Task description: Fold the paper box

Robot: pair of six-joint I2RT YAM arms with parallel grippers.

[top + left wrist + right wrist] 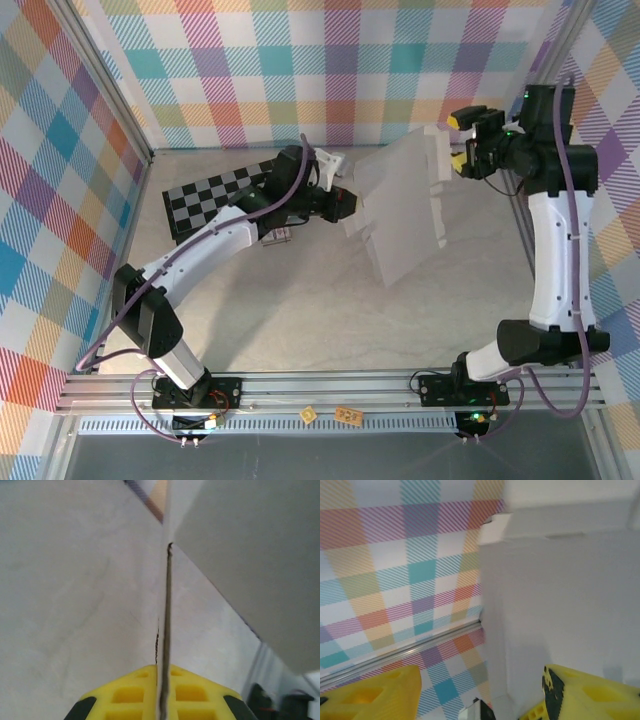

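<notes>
The paper box (400, 215) is a creased white sheet with flaps, held up off the table and tilted. My left gripper (347, 207) is shut on its left edge. In the left wrist view the yellow fingers (130, 695) pinch the thin card edge-on, and a panel of the paper box (250, 555) spreads away to the right. My right gripper (460, 140) stands open at the sheet's upper right flap. In the right wrist view, the paper box (560, 590) has its edge between the spread yellow fingers (370, 695), touching neither.
A black-and-grey checkerboard (215, 195) lies at the back left of the table under the left arm. A small printed card (280, 237) sits beside it. Plaid walls close in the back and both sides. Bare tabletop (330, 320) lies in front.
</notes>
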